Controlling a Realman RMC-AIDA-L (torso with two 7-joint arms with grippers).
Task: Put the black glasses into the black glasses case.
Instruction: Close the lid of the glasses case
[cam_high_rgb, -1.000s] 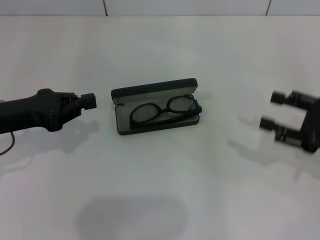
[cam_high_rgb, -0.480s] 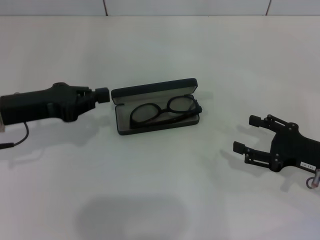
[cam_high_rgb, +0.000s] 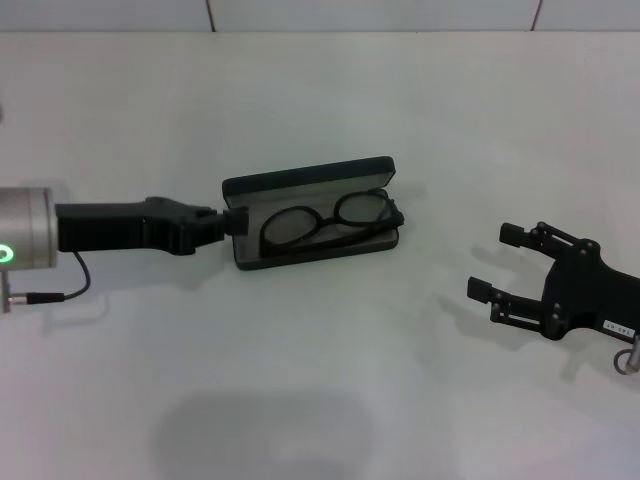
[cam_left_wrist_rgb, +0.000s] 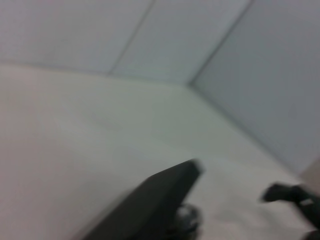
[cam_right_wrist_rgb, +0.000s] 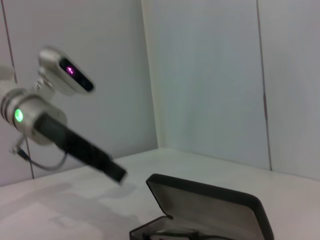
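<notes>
The black glasses case (cam_high_rgb: 300, 184) lies open in the middle of the table, lid raised at the back. The black glasses (cam_high_rgb: 328, 222) lie inside on the grey lining, one corner resting over the right end. My left gripper (cam_high_rgb: 236, 219) reaches in from the left as one narrow shut tip at the case's left end; I cannot tell whether it touches. My right gripper (cam_high_rgb: 494, 262) hovers open well to the right of the case, holding nothing. The right wrist view shows the case lid (cam_right_wrist_rgb: 210, 200) and the left gripper (cam_right_wrist_rgb: 118, 174) beside it.
The white table (cam_high_rgb: 320, 380) runs back to a tiled wall. A cable (cam_high_rgb: 60, 293) hangs from the left arm's silver wrist (cam_high_rgb: 25, 240). The left wrist view shows the case lid (cam_left_wrist_rgb: 150, 205) and, farther off, the right gripper (cam_left_wrist_rgb: 292, 194).
My left gripper has slid right from a short distance away up to the case's left end. My right gripper came in from the right edge, dropped lower, then stayed nearly still.
</notes>
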